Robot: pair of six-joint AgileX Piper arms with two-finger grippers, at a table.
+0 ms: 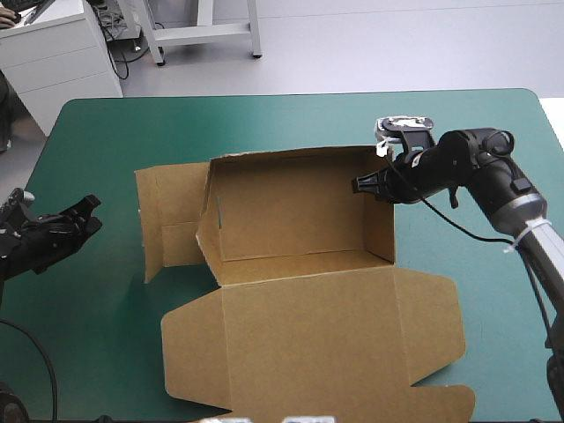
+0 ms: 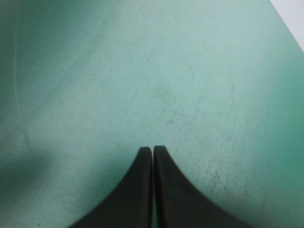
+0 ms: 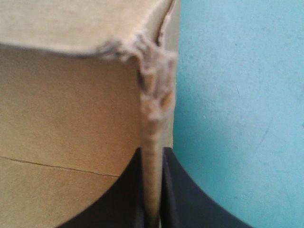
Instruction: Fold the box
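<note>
The box (image 1: 304, 291) is plain brown board, greyer where its corner is frayed. The cover (image 1: 106, 291) is teal-green, marked with faint pale scratches. The left gripper (image 1: 92, 212), at nine o'clock of the box, has black fingers; so has the right gripper (image 1: 358, 185), at two o'clock.

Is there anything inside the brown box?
Nothing but bare brown board shows inside the box; the right gripper, shut on its right wall, has one finger in. The near wall's inner side shows as a strip.

Even, bright light; soft shadow on teal-green cover (image 2: 95, 71) beside the left hand (image 2: 153, 150)
</note>
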